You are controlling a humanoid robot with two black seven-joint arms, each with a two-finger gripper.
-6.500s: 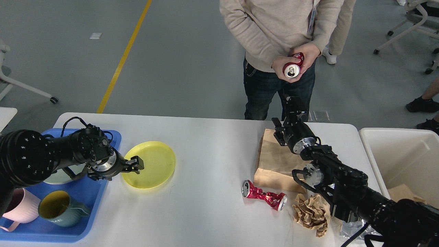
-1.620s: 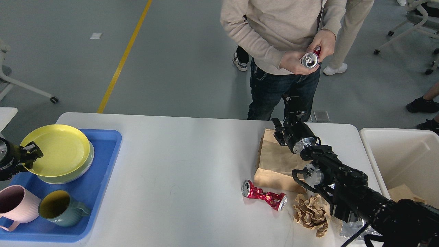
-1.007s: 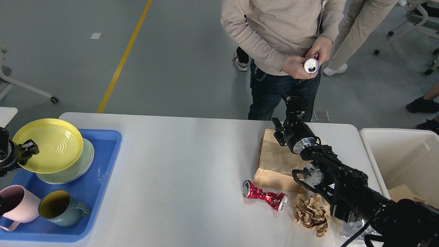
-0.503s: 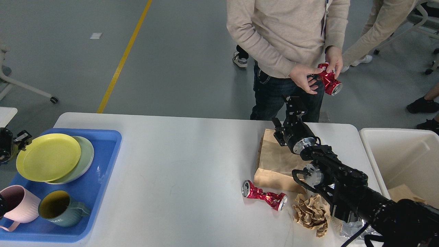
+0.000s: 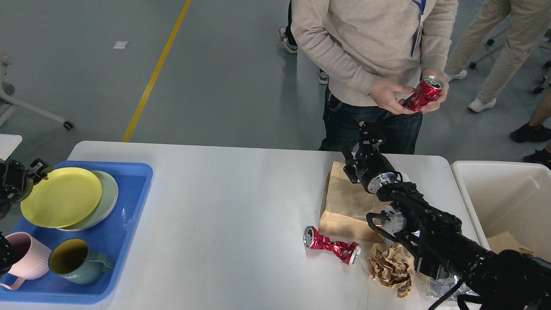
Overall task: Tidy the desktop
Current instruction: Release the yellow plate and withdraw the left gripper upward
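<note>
Roughly half of the tidying is looking done, judging by how things are lying on the desktop [image 5: 241, 206], the big white top filling the lower part of the head view. Its left and middle stretches are sitting bare, while the right end is carrying a flat brown paper bag [image 5: 344, 206], a crushed red can [image 5: 330, 246] just in front of it, and a crumpled paper ball [image 5: 389, 267] beside the can; something silvery is peeking out under my right arm, too hidden to name. At the left edge the blue tray [image 5: 129, 206] is holding a yellow plate [image 5: 60, 197] stacked on a pale green plate [image 5: 108, 193], plus a pink mug [image 5: 23, 258] and a dark green mug [image 5: 75, 260], so the dishes are appearing sorted. The left gripper [image 5: 34, 168] is hanging beside the yellow plate's rim, gripping nothing I can make out, though its opening is too dark to judge. The right gripper [image 5: 368, 131] is poised above the bag's far edge, empty, its finger gap not readable. The cream bin [image 5: 462, 172] on the right is likely waiting for the rubbish. A person [image 5: 370, 43] behind the table is holding another crushed can [image 5: 424, 92].
</note>
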